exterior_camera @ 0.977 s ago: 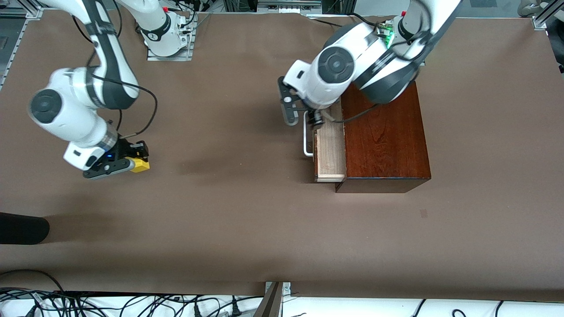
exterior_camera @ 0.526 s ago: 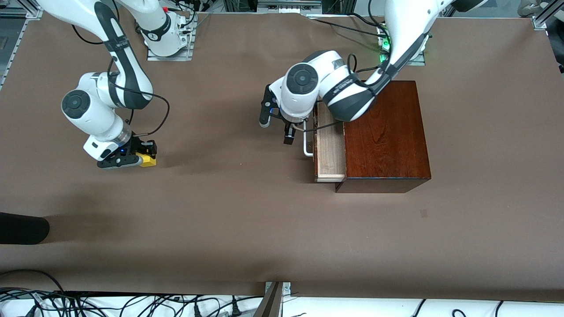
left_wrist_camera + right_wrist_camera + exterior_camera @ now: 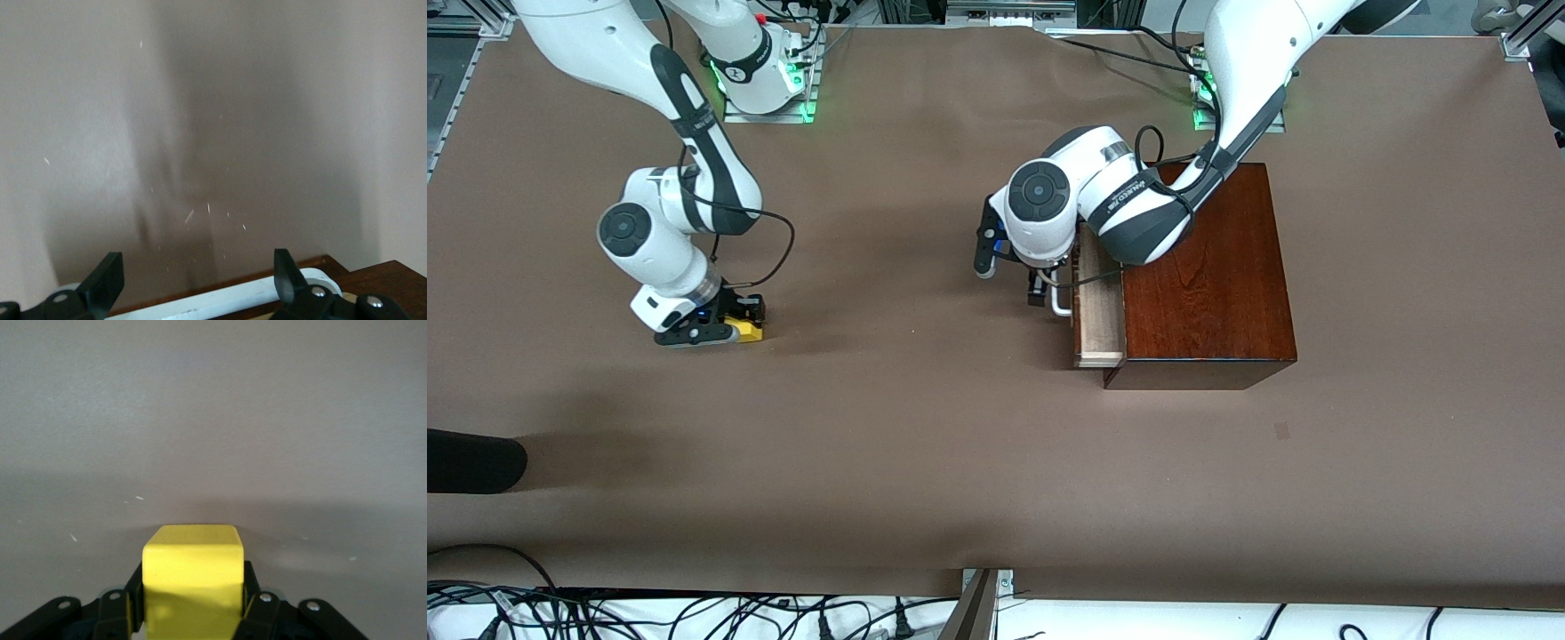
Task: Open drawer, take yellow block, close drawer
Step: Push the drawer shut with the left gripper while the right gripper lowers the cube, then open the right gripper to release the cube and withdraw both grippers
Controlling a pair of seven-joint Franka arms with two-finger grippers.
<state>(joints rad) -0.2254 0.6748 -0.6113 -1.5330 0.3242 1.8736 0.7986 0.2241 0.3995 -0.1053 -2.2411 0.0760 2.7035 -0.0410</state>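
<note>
place: robotics lab | evidence: aluminium framing (image 3: 454, 84), loose cables (image 3: 694, 613)

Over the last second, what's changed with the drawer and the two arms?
The left gripper, fingers open, has pushed the handle, sliding the drawer partway back into the wooden box. The right gripper, shut on the yellow block, has carried it toward the middle of the table. The box hasn't moved.

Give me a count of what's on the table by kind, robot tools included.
Yellow block: 1
Wooden box with its drawer: 1
Tools: 2, right tool shut on the yellow block, left tool open at the drawer's white handle
Total: 4
</note>
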